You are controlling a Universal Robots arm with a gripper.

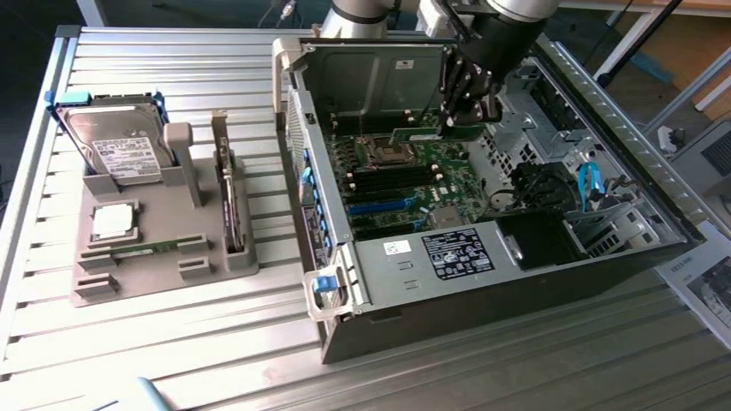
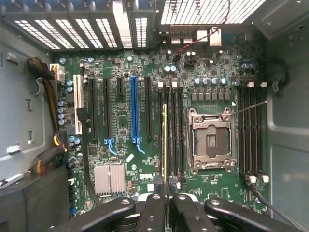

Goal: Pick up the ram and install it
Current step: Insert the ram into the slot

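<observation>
My gripper (image 1: 461, 120) hangs inside the open computer case (image 1: 377, 257) and is shut on the ram (image 1: 436, 134), a thin green stick held level above the motherboard (image 1: 406, 184). In the wrist view the ram (image 2: 164, 140) shows edge-on as a thin yellowish line running out from between my black fingers (image 2: 150, 208). It is lined up along the black memory slots (image 2: 173, 135) beside the empty processor socket (image 2: 211, 140), still above them. A second green stick (image 1: 146, 249) lies in the grey holder (image 1: 149, 278) outside the case.
The grey holder also carries a hard drive (image 1: 115, 147), a square silver processor chip (image 1: 112, 221) and a brownish card on edge (image 1: 234, 210). Inside the case are cables (image 2: 46, 96), a heatsink (image 2: 110, 178), expansion slots (image 2: 135, 108) and a second slot bank (image 2: 251, 135).
</observation>
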